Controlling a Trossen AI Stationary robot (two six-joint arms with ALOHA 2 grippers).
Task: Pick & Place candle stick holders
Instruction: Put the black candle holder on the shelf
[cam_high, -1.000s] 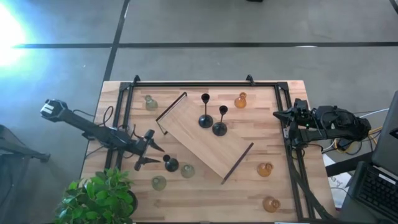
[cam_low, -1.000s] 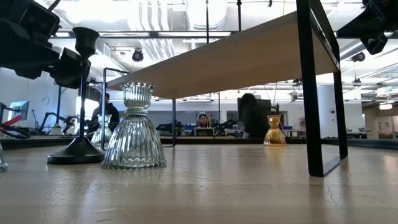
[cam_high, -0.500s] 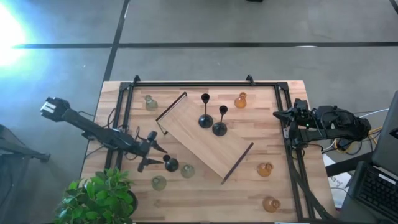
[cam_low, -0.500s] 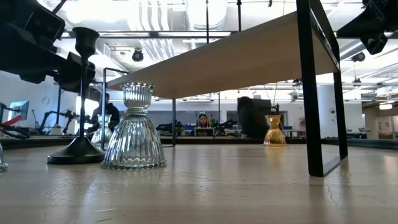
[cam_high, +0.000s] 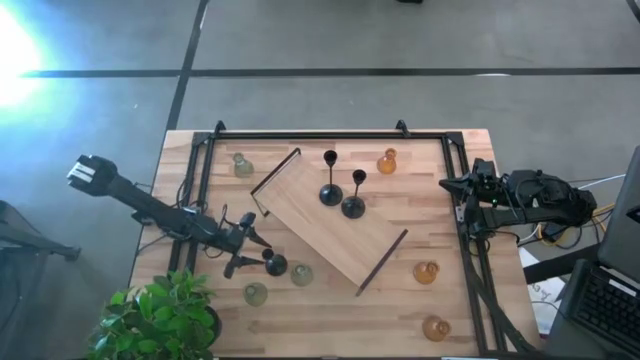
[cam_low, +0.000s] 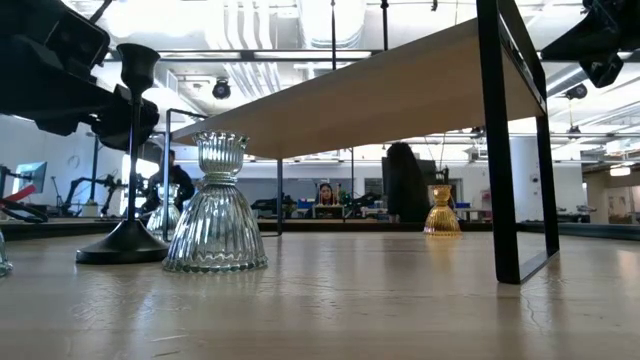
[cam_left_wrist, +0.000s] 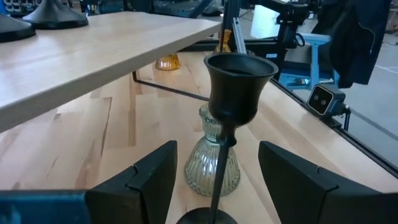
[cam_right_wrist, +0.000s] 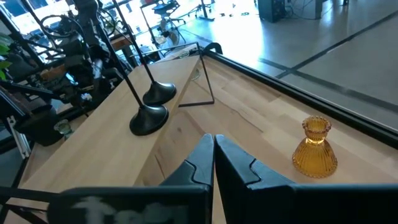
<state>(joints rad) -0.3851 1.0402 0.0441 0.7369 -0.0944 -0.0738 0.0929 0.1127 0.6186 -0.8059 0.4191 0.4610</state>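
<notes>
A black candle stick holder (cam_left_wrist: 239, 84) stands on its round base (cam_high: 274, 264) on the table near the front left. My left gripper (cam_left_wrist: 217, 149) is open, and its fingers stand on either side of the thin stem (cam_left_wrist: 220, 171) without touching it. Just to the right of it is a pale green glass holder (cam_left_wrist: 208, 163). Two more black holders (cam_high: 330, 190) (cam_high: 353, 205) stand on the wooden board (cam_high: 335, 225). My right gripper (cam_right_wrist: 213, 146) is shut and hangs at the table's right edge (cam_high: 452, 185) with nothing in it.
More green glass holders (cam_high: 255, 293) (cam_high: 242, 165) and amber ones (cam_high: 387, 160) (cam_high: 426, 271) (cam_high: 435, 327) stand scattered on the table. The board's black legs (cam_low: 500, 170) lift it above the tabletop. A potted plant (cam_high: 160, 320) sits at the front left corner.
My left gripper has moved a little toward the table's right and down, closing in on the black holder so that the stem now lies between its open fingers. The holder has kept still.
</notes>
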